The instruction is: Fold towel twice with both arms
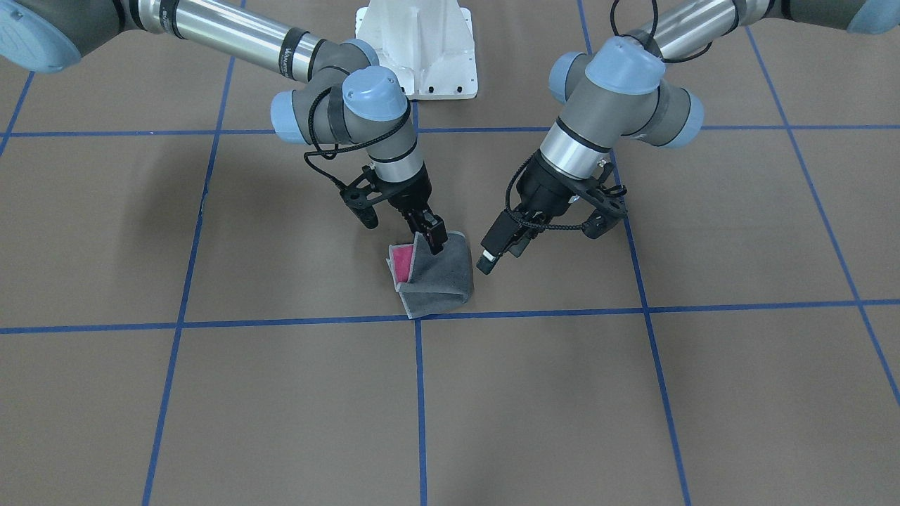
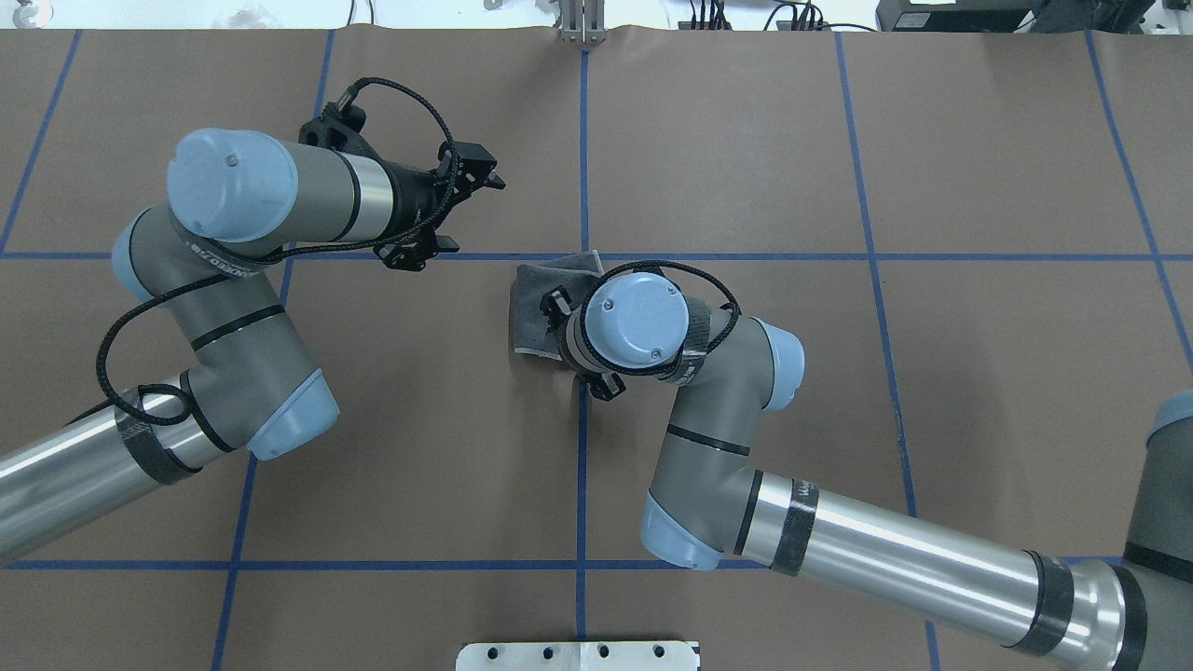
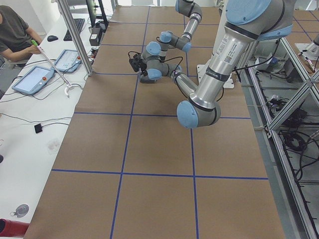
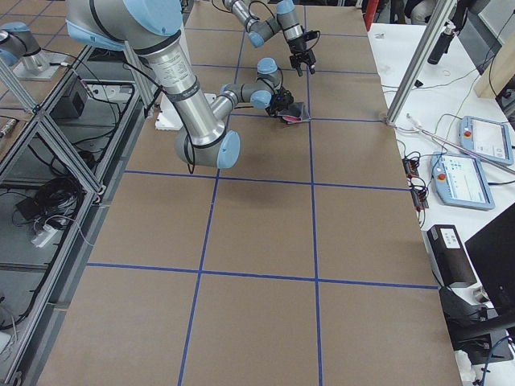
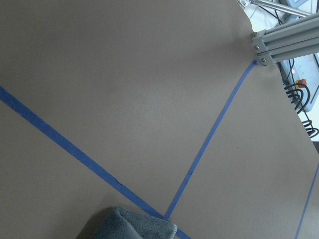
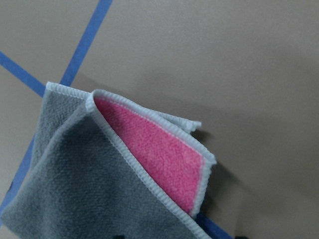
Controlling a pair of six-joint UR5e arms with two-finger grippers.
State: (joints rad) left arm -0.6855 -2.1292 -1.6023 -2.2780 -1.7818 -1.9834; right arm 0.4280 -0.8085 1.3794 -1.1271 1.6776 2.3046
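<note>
Right now my right arm (image 1: 232, 39) comes in from the upper left of the front-facing view, its wrist bent steeply down, and my right claw (image 1: 433, 237) is still open but closing on the top edge of the towel (image 1: 439, 284). The towel sits at the centre of that frame, folded with its dark grey face outward and a patch of pink showing at its left side. Its lower part rests on the brown worktop (image 1: 703, 393), just above the crossing of two blue tape lines (image 1: 420, 393). My right wrist camera shows the pink face peeking out between pale stitched edges, with grey cloth filling the lower left. My left arm (image 1: 619, 91) enters from the upper right of the front-facing view, wrist angled down and toward the lower left. My left claw (image 1: 500, 254) hangs with its fingers apart and nothing between them, just to the right of the towel and not touching it. In the overhead view my right wrist covers much of the towel, so only its left part shows. A white pedestal (image 1: 416, 49) stands at the top centre of the front-facing view, behind both claws. An aluminium post (image 5: 289, 40) shows at the upper right of my left wrist view.
</note>
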